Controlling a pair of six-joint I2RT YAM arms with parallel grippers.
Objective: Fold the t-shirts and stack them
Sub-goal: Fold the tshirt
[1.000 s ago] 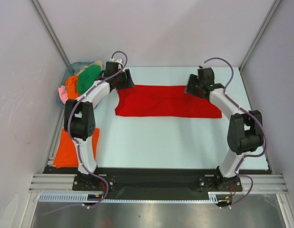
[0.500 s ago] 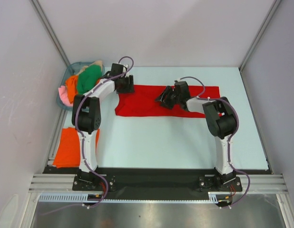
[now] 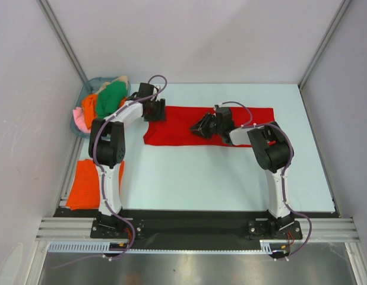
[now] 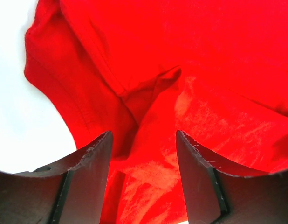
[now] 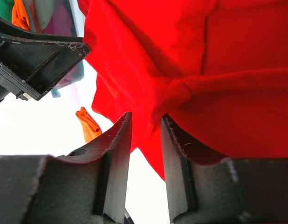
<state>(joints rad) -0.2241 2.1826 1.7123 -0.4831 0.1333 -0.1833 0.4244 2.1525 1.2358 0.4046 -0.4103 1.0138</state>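
A bright red t-shirt (image 3: 174,132) lies spread at the back middle of the table; it also shows in the left wrist view (image 4: 204,70) and the right wrist view (image 5: 228,93). My right gripper (image 3: 198,126) is over the shirt's middle, its jaws (image 5: 146,116) partly open and closing at a raised fold of the red cloth, with the shirt's right part still spread out to the right. My left gripper (image 3: 155,111) is open at the shirt's far left edge, and red cloth lies between its spread fingers (image 4: 144,135). A folded orange t-shirt (image 3: 94,184) lies at the near left.
A blue-grey basket (image 3: 82,95) at the back left holds green (image 3: 109,98), orange (image 3: 88,110), pink (image 3: 79,120) and beige (image 3: 118,80) shirts. Grey walls stand on three sides. The arm bases sit at the near edge.
My right gripper has moved left from the shirt's right end to its middle. My left gripper has shifted slightly along the shirt's left edge.
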